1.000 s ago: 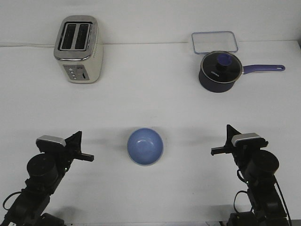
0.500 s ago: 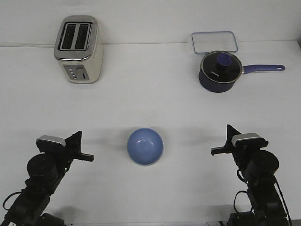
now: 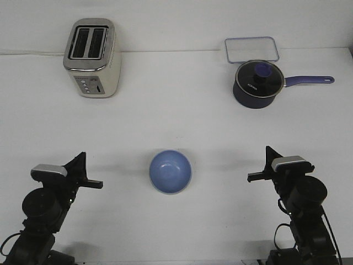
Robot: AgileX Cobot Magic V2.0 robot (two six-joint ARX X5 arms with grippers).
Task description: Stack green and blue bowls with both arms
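The light blue bowl (image 3: 170, 171) sits upright on the white table near the front middle. A thin pale edge shows under its near rim. No separate green bowl shows. My left gripper (image 3: 91, 172) is at the front left, well to the left of the bowl, and holds nothing. Its fingers are closed. My right gripper (image 3: 261, 165) is at the front right, well to the right of the bowl. It also holds nothing and is closed. Both grippers point toward the back of the table.
A cream and silver toaster (image 3: 92, 58) stands at the back left. A dark navy saucepan (image 3: 258, 84) with a glass lid and a purple handle stands at the back right. A clear rectangular container (image 3: 251, 49) lies behind the saucepan.
My left arm has moved slightly to the left, away from the bowl. The right arm and the bowl have not moved.
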